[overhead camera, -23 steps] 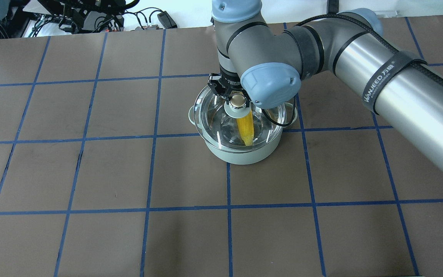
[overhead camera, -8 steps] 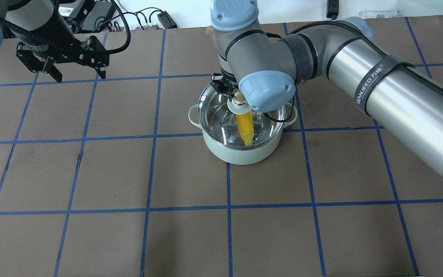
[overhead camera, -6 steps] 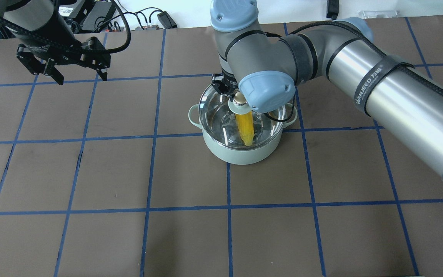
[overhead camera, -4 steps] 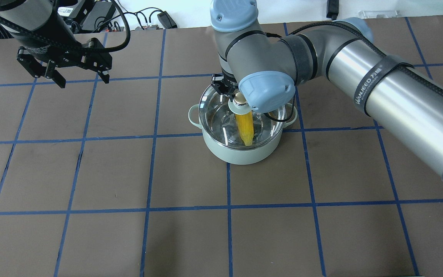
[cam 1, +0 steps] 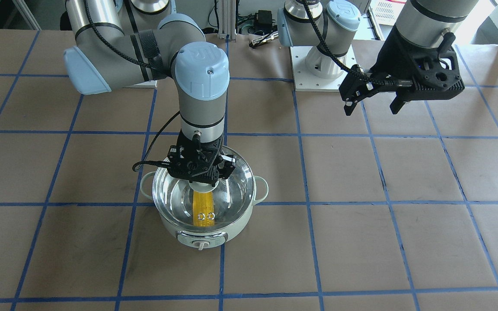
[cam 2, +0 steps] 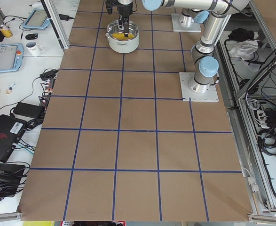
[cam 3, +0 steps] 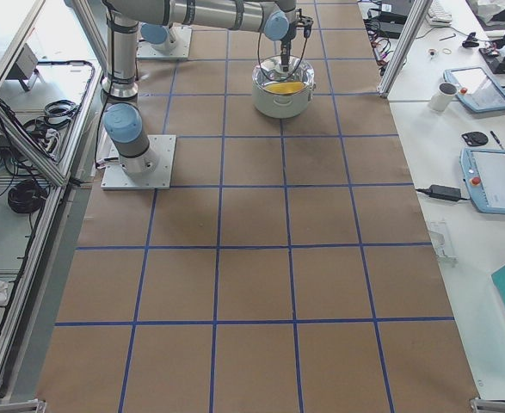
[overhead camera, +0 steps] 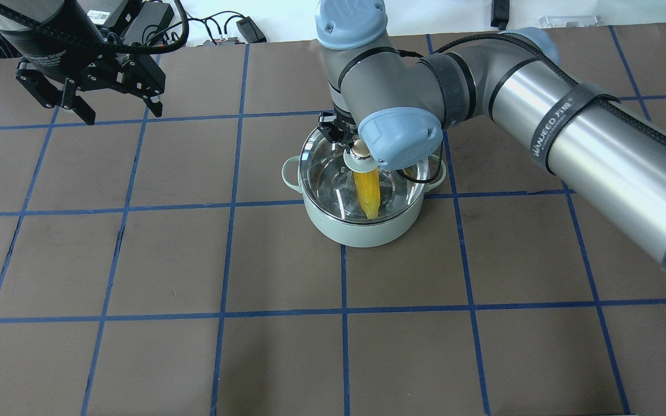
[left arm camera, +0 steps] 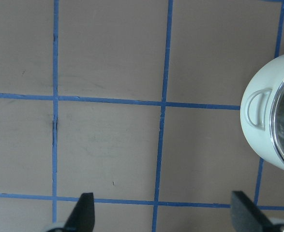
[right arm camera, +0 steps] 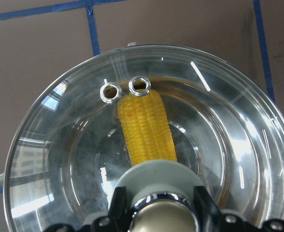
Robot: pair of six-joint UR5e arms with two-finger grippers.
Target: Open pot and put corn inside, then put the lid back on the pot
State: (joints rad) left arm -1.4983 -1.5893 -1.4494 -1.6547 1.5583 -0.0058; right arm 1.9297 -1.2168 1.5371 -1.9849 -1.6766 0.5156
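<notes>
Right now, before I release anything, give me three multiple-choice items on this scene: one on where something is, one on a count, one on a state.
1. Where is the corn?
A) inside the pot, under the lid
B) lying outside the pot
C) held in a claw

2. How many vent rings does the lid have?
A) one
B) two
C) four

3. What state is the left claw in?
A) open and empty
B) shut on the corn
C) shut on the lid

Answers:
1 A: the yellow ear shows through the glass in the right wrist view.
2 B: two small metal rings sit side by side over the corn's end.
3 A: its fingers stand wide apart with nothing between them, away from the pot.
</notes>
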